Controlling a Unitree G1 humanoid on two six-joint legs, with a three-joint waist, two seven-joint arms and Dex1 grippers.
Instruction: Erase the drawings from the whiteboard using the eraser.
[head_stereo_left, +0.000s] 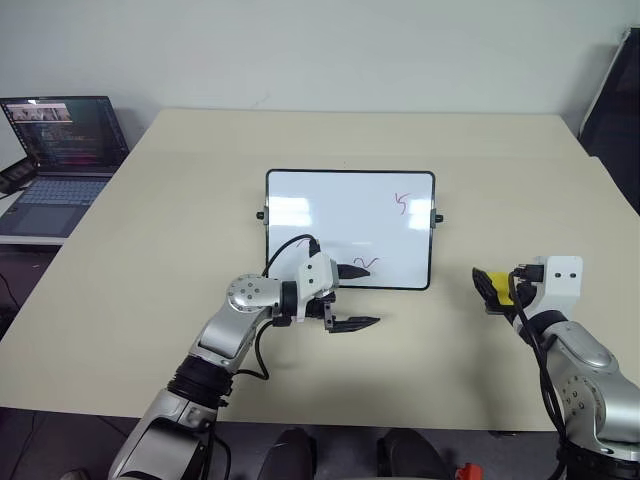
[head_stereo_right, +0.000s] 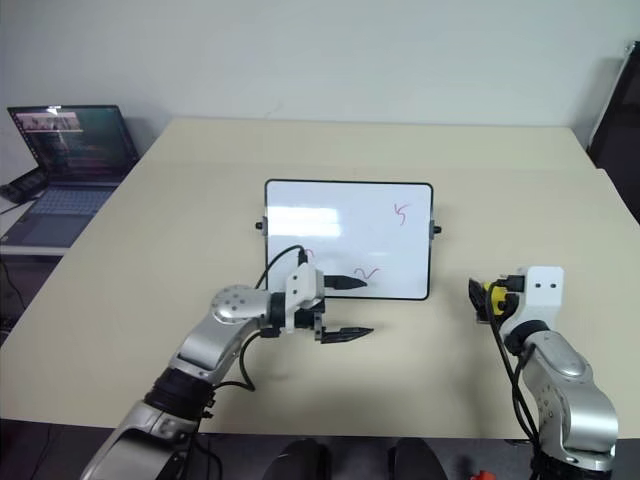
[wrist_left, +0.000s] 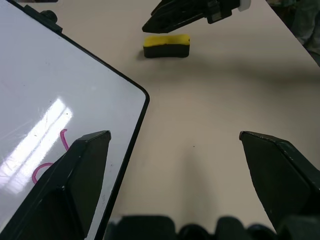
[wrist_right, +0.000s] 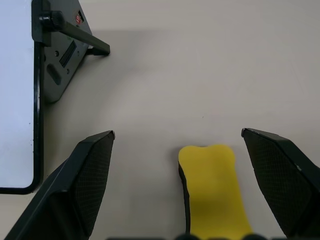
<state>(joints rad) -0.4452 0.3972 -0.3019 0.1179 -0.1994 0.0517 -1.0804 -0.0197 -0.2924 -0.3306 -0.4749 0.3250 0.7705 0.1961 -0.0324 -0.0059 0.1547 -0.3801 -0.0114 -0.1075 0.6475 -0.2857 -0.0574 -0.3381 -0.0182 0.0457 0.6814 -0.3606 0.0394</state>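
The eraser (wrist_right: 212, 187) lies flat on the table (head_stereo_left: 180, 200) at the lower right of the head view, well right of the whiteboard (head_stereo_left: 330, 215). The right gripper (wrist_right: 177, 145) hangs just over it with jaws spread wide and nothing in them; the yellow block sits between the fingers, nearer one than the other, its long axis running along them. The left gripper (head_stereo_left: 352, 297), also wide apart and empty, points sideways by the board's lower edge, farther off, so I reckon the pickup falls to the right arm
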